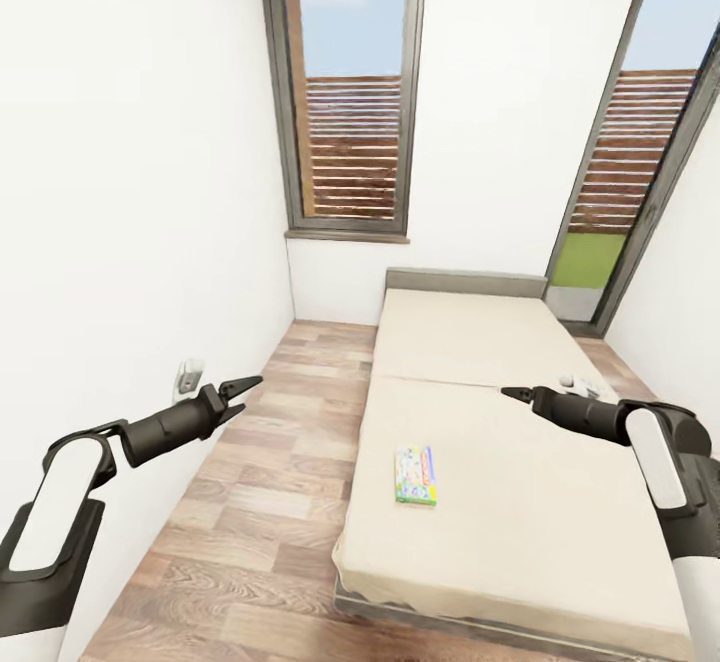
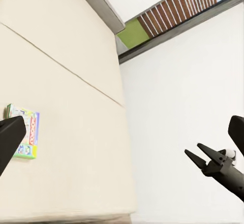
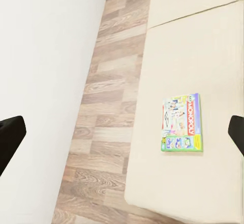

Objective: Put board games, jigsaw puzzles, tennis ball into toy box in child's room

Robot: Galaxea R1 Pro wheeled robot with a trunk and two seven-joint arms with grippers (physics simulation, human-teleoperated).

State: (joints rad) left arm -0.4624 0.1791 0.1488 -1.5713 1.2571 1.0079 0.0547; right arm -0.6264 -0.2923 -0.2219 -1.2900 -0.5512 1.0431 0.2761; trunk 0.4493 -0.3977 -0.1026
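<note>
One board game [image 1: 416,476], a flat colourful box lettered Monopoly, lies flat near the left side of the cream bed [image 1: 520,542]. It also appears in the left wrist view [image 2: 25,131] and the right wrist view [image 3: 181,123]. My left gripper [image 1: 250,394] hovers open over the floor left of the bed, empty. Above the middle of the bed, beyond the box, my right gripper [image 1: 505,393] is open and empty; the left wrist view catches it too [image 2: 193,149]. The table, toy box, jigsaw puzzles and tennis ball are out of view.
A white wall [image 1: 130,242] runs close along the left. A strip of wood plank floor [image 1: 260,502] lies between wall and bed. Two tall windows [image 1: 352,92] stand beyond the grey headboard [image 1: 465,282]. A small white camera sits on my right arm.
</note>
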